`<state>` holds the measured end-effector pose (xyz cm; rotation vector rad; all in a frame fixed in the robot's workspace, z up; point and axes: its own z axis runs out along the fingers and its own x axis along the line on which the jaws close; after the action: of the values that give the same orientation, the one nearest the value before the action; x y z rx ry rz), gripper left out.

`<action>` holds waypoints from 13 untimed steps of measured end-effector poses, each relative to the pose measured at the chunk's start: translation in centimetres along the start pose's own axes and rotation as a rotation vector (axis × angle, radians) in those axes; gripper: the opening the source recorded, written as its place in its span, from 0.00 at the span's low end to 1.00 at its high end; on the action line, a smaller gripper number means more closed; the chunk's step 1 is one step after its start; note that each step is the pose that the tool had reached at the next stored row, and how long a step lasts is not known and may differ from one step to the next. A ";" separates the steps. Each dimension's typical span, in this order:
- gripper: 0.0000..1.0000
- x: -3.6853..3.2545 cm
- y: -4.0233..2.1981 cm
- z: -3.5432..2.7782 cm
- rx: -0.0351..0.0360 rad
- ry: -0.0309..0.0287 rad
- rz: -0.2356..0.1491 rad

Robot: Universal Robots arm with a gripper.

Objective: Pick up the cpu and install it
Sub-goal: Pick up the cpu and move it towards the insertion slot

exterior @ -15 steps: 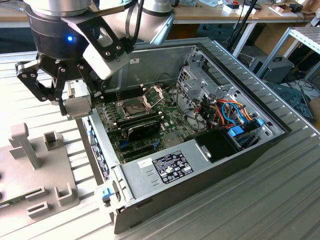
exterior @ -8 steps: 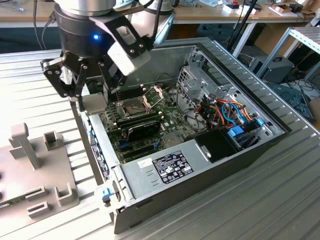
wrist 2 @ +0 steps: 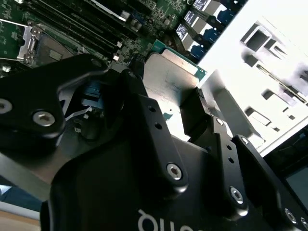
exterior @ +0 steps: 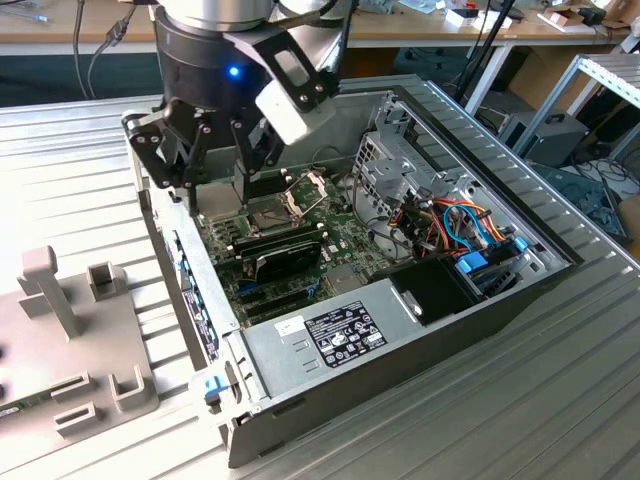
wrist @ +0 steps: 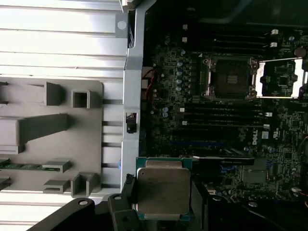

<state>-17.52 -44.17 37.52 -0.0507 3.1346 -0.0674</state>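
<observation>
Short of the socket, over the motherboard inside the open case, the gripper was clamped on the cpu. Its fingers pressed on two opposite edges of the chip, and the silver-grey metal top faced up toward the first wrist camera.

Relation of interest: in the first wrist view the cpu lay off the socket on the side of the memory slots. The slots stood between chip and socket, and the chip overlapped the line of the black card just beyond the slots. The cpu touched neither the socket nor the board. It appeared to hang above them, though how far above could not be told.

Orientation: the chip was close to square, so it had no marked long axis. Its edges ran roughly parallel to the edges of the socket frame, which suggests little turning was called for. The offset from the socket looked sideways both across and along the slots, plus a descent.

Socket state: the hinged plate was swung open on the socket's far side from the case wall. The dark contact field lay bare, with nothing seated in it.

In the exterior view the gripper stood just left of the socket, near the case's left wall.
</observation>
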 end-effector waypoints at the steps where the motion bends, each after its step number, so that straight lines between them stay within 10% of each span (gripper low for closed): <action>1: 0.55 -0.53 -0.02 0.00 0.0000 0.0000 0.000; 13: 0.55 -2.56 -0.08 0.02 0.0001 0.0000 0.000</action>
<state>-14.96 -44.17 37.51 -0.0508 3.1346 -0.0675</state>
